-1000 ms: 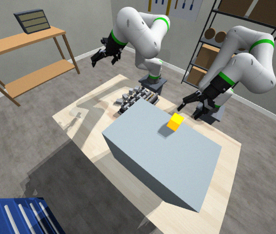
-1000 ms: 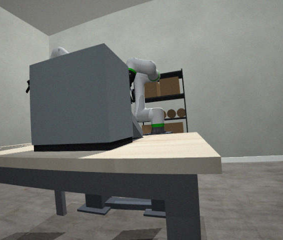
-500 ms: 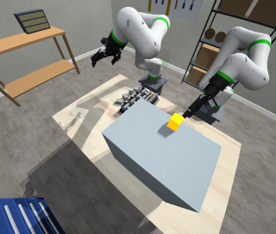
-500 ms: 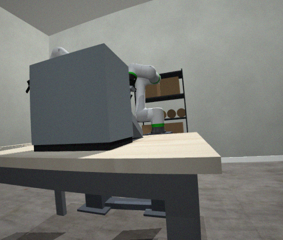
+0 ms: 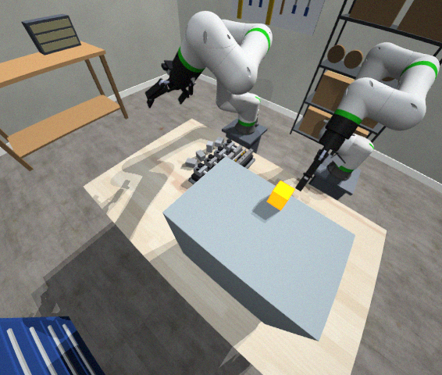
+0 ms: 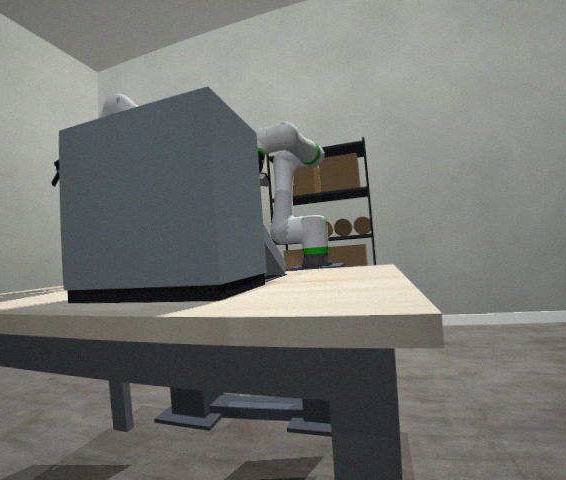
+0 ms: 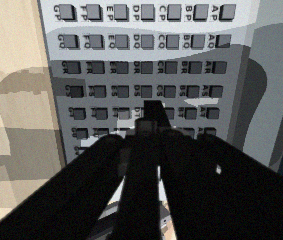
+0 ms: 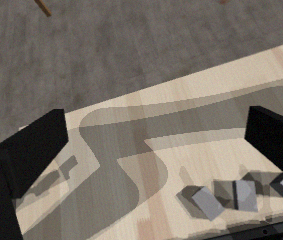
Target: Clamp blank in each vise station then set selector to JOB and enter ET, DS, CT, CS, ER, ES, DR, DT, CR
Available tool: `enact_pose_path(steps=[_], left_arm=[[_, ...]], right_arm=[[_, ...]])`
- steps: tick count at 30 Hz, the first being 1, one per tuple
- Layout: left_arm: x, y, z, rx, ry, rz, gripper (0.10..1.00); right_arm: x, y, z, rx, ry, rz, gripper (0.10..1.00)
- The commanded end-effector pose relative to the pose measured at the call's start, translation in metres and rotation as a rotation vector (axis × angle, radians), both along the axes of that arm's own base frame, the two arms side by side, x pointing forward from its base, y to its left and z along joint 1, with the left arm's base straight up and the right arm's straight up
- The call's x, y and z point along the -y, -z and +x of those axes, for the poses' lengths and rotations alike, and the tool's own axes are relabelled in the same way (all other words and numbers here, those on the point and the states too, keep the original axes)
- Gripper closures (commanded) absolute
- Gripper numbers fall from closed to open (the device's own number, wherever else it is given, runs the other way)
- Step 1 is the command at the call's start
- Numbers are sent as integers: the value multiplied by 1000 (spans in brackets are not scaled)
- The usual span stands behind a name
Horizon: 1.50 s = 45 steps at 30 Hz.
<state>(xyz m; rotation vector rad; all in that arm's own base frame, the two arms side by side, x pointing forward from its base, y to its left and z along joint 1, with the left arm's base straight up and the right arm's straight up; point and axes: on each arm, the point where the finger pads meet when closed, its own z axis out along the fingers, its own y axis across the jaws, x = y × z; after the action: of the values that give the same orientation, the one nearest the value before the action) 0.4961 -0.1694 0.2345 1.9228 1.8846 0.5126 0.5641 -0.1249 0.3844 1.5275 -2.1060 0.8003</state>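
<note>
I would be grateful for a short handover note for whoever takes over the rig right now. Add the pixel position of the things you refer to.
Left gripper [image 5: 301, 186] [image 7: 152, 107]: shut, empty, over the keypad [image 7: 93, 41].
Right gripper [image 5: 167, 101] [image 8: 156, 120]: open, empty, raised away from the vise stations [image 5: 222, 153].
Blanks: grey blocks [image 5: 201, 155] [image 8: 207, 203], probably these, lie on the table [image 5: 132, 161] [image 6: 355, 294] [image 8: 181, 95] beside the stations.
Amber lamp [image 5: 281, 195]: lit, on the cabinet [image 5: 253, 250] [image 6: 159, 206].
Done: no clamping confirmed; station contents and selector can't be read.
Left: apparently clamping, JOB, then the key sequence.

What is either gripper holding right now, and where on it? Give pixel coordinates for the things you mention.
Nothing: the left gripper [image 5: 300, 188] [image 7: 151, 114] is shut on itself, above the keys [image 7: 147, 41], and the right gripper [image 5: 165, 101] [image 8: 155, 124] stands open.
</note>
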Motion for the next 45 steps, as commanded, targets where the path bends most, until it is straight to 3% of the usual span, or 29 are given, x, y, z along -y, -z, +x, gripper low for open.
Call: enact_pose_path(steps=[1,5,7,23,45], left_arm=[[2,5,2,-11,-14,16,999],[2,48,28,-11,-14,16,999],[2,59,35,-11,-14,16,999],[2,79,46,-11,-14,16,999],[2,81,48,-11,-14,16,999]], right_arm=[[0,-1,0,2,0,0,98],[0,-1,0,2,0,0,98],[0,-1,0,2,0,0,98],[0,-1,0,2,0,0,98],[0,-1,0,2,0,0,98]])
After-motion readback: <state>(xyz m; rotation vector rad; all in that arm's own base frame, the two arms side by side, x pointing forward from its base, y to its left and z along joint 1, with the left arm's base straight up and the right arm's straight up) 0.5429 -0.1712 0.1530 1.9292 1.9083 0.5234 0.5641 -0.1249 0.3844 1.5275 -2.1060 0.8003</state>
